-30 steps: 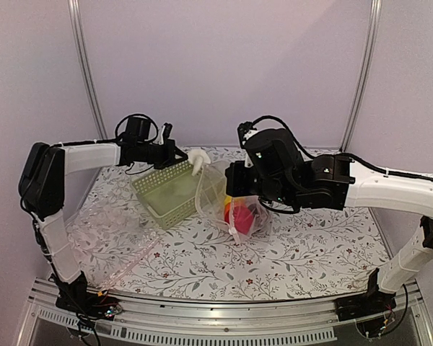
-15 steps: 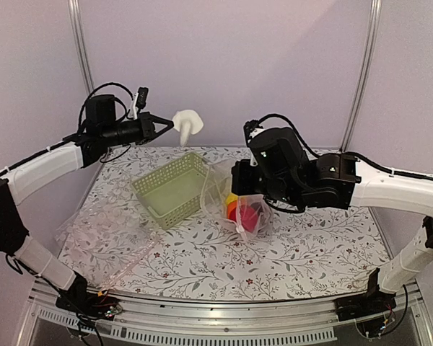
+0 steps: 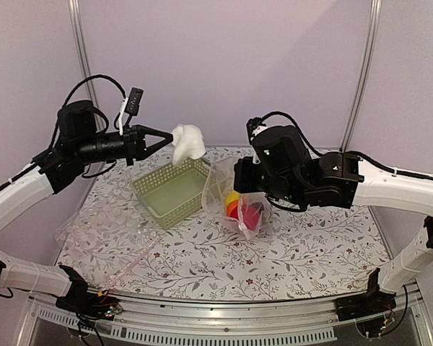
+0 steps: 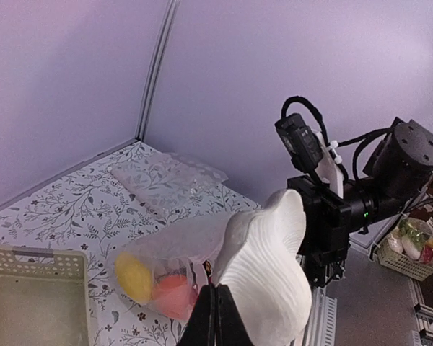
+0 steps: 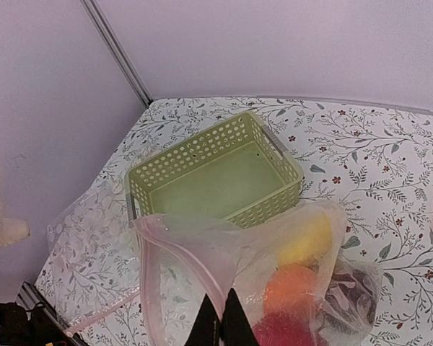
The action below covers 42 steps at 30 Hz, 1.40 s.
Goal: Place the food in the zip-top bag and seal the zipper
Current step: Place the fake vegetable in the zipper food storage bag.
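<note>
White toy food [image 3: 188, 140] clamped in left gripper [image 3: 167, 138], high off the table [image 3: 310, 245].

Table [image 3: 310, 252]: white cover printed with thin grey sprigs and small red flowers; metal rail [image 3: 202, 317] along the bottom edge in the overhead frame.

Three things rest on it. Light green lattice basket [image 3: 172, 193], left of centre toward the back, set at an angle to the table edges, upright, nothing visible inside. Just right of it, zip-top bag [image 3: 249, 213], only its lower part on the cover, its clear film bulging around the food [image 5: 303, 277]: yellow, orange, red and dark maroon pieces. Flat clear bag [image 3: 105, 234] spread at lower left, well apart from the filled one, its pink strip [image 3: 130, 263] running diagonally along the near side.
</note>
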Available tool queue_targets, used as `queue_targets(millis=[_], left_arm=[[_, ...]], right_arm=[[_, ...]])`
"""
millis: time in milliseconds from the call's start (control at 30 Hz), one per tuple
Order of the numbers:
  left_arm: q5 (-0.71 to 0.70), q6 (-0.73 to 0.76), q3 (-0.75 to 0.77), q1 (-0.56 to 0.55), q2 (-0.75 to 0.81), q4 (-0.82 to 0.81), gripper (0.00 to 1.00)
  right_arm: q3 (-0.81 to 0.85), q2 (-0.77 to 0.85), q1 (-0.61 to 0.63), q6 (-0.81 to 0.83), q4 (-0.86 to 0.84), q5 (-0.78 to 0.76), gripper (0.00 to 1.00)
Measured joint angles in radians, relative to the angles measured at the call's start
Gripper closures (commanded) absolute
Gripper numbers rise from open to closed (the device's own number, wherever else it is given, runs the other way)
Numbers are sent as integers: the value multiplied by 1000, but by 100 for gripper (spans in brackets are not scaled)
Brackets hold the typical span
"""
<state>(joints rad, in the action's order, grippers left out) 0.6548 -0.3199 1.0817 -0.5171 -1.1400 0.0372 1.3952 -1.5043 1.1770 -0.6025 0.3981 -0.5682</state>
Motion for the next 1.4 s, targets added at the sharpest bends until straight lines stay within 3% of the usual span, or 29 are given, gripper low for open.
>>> queue_targets(millis=[467, 700, 1400], left_arm=[[-124, 154, 32, -185, -47, 195, 100], [-256, 195, 99, -274, -92, 312, 100], [-616, -43, 345, -431, -309, 632, 100]], right_arm=[[0, 0, 0, 1, -2, 7, 100], [0, 0, 0, 1, -2, 23, 100], [25, -11, 1, 16, 1, 74, 100]])
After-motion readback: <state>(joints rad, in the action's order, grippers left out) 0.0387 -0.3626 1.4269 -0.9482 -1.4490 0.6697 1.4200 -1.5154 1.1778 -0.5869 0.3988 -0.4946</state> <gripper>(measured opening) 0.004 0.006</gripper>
